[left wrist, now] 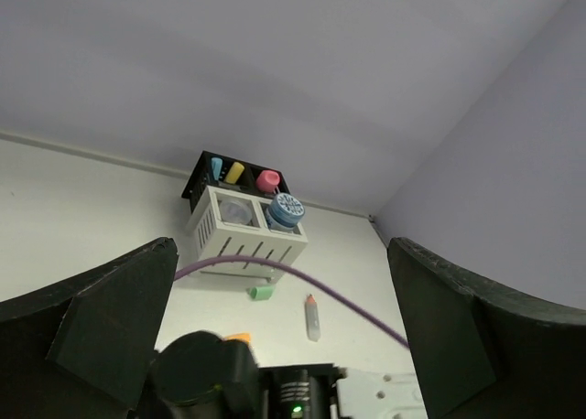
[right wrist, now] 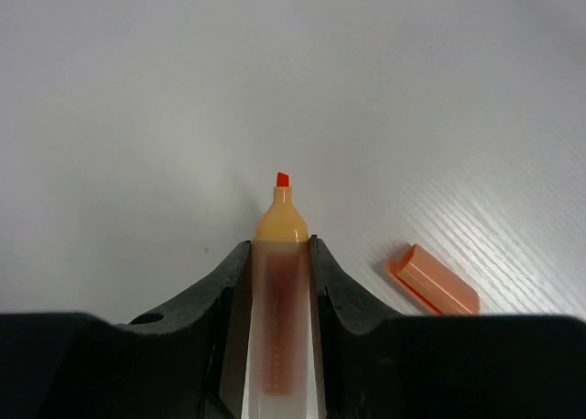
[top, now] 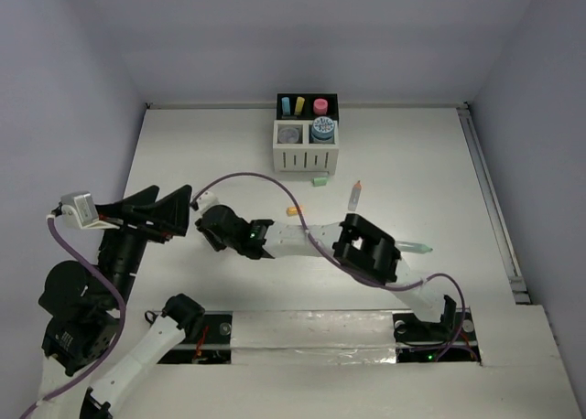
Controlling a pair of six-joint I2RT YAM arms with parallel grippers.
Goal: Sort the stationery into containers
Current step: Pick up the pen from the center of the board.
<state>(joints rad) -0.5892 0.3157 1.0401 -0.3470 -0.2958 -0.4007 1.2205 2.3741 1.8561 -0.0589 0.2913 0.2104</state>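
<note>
The white bench (top: 430,172) carries the four-bin organiser (top: 306,155) at its far edge, out of the arms' way and probably within reach. Its black rear bins hold blue, yellow and pink stubs, and its white front bins hold the rolls. The left hand (left wrist: 279,254) hangs raised and spread wide with nothing in it, seemingly parked so the other arm can work. The right hand (right wrist: 278,247) is close to the bench, pinching an orange highlighter (right wrist: 279,295) along its barrel with the bare tip pointing forward. That grip should keep it straight for dropping into a bin; I cannot tell whether it is lifted. Its orange cap (right wrist: 433,279) lies loose just beside it, on the right. A green stub (top: 320,181) and a red-tipped clear tube (top: 355,196) lie near the organiser, not yet sorted.
</note>
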